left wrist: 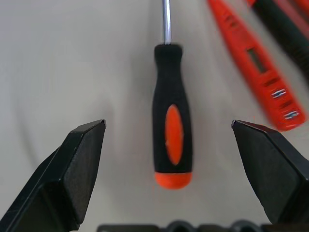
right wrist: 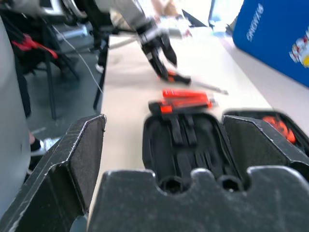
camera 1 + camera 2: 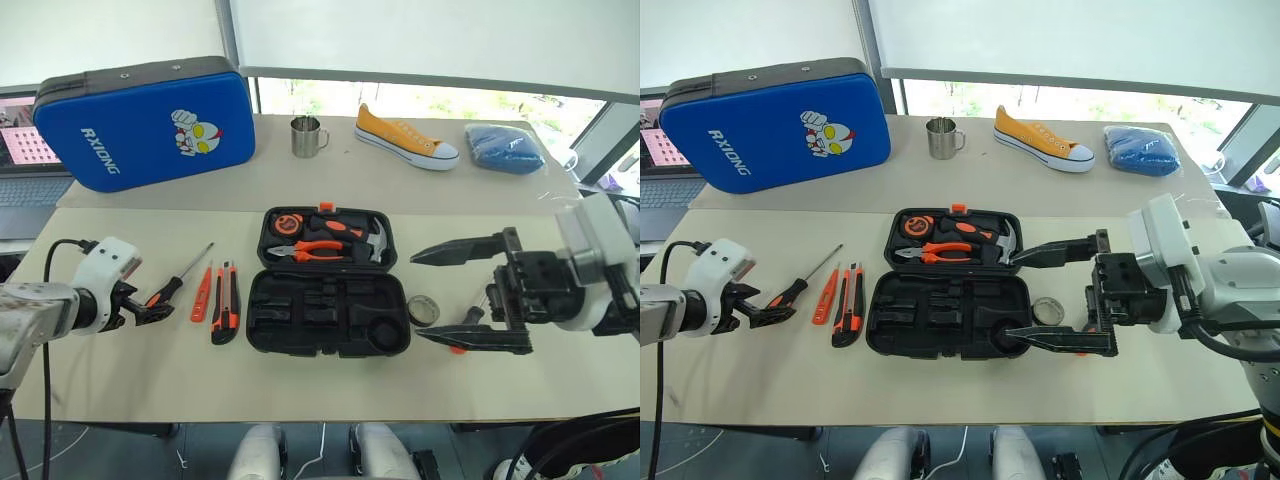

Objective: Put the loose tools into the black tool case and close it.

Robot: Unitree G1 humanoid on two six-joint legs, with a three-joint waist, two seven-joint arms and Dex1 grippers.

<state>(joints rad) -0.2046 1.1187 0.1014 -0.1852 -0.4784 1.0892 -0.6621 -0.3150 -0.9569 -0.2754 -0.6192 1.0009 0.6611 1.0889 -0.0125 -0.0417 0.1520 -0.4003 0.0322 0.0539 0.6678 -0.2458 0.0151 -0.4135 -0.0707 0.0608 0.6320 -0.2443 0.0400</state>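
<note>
The black tool case (image 3: 300, 330) lies open mid-table; its far half holds pliers, a hammer and a tape measure, and its near recesses are empty. To its left lie a screwdriver (image 3: 185, 278), a slim orange tool (image 3: 202, 293) and a utility knife (image 3: 226, 302). My left gripper (image 3: 152, 312) is open, with the screwdriver's handle (image 1: 171, 140) between its fingers but not touching them. A small tape roll (image 3: 424, 311) sits right of the case. My right gripper (image 3: 1014, 298) hangs open above it, pointing left. A second screwdriver (image 3: 472, 318) is partly hidden behind its lower finger.
On the far table stand a blue cartoon-printed case (image 3: 150, 125), a metal mug (image 3: 306, 137), a yellow shoe (image 3: 405, 137) and a blue cloth bundle (image 3: 505, 148). A laptop (image 3: 20, 150) sits at the far left. Bare tabletop lies in front of the case.
</note>
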